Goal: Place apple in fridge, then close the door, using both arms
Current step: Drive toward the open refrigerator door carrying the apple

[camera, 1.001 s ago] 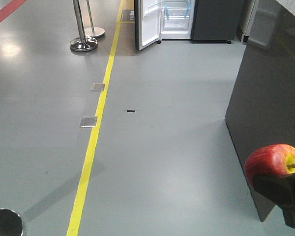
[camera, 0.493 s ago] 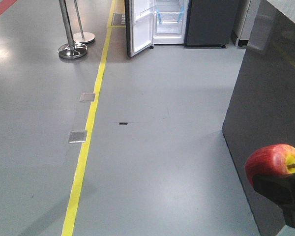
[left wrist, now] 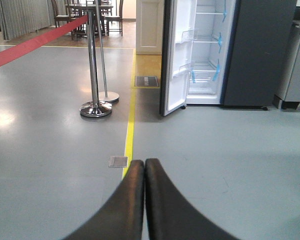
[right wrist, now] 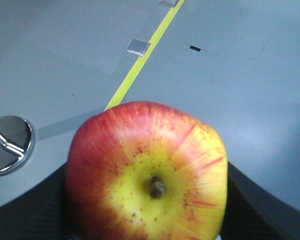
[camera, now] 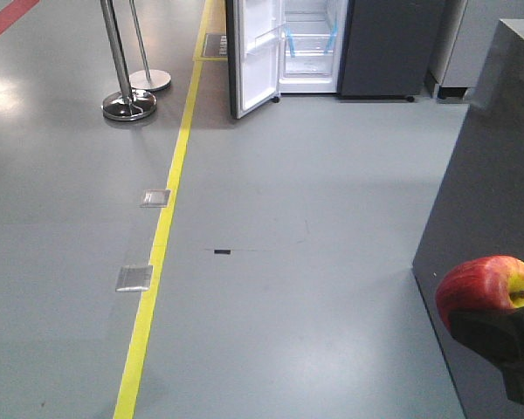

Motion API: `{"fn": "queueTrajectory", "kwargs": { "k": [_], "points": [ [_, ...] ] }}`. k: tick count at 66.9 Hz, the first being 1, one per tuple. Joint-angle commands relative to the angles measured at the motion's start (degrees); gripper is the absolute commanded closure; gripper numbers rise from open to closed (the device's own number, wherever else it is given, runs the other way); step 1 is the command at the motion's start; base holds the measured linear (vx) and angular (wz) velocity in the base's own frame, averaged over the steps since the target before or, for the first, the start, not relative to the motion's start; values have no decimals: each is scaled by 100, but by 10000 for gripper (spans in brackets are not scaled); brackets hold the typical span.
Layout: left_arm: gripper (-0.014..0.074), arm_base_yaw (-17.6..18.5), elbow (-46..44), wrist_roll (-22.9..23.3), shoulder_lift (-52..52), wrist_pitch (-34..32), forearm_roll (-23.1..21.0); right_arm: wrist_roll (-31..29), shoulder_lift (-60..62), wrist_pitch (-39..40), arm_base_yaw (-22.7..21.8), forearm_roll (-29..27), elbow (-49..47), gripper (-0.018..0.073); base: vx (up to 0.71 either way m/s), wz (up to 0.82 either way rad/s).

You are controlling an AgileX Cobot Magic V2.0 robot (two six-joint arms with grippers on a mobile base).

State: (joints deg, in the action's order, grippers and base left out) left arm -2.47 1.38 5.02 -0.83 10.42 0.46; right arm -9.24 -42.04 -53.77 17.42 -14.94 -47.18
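Square metal floor plates [camera: 134,278] have slid nearer. Tall dark grey-blue fridge [camera: 393,44] stands at twelve o'clock, its white-lined door [camera: 255,61] open. Black right gripper [camera: 499,336] squeezes the round red apple [camera: 480,286] at four o'clock; black left gripper [left wrist: 144,167] is pressed together.

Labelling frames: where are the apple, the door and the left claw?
apple [right wrist: 147,170]: right wrist view, yellow patch above the stem.
door [left wrist: 174,55]: left wrist view, white inner side.
left claw [left wrist: 144,167]: left wrist view, where its closed fingertips meet.
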Motion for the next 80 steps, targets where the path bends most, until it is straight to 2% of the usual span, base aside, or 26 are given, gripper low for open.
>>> {"fn": "queueTrajectory", "kwargs": {
  "k": [1,80],
  "points": [
    [603,14,104,41,-2,-416,-46,-21,20,367,4,-72,-143,384,41,10],
    [603,14,104,41,-2,-416,-46,-21,20,362,4,-71,-143,384,42,1]
  ]
}}
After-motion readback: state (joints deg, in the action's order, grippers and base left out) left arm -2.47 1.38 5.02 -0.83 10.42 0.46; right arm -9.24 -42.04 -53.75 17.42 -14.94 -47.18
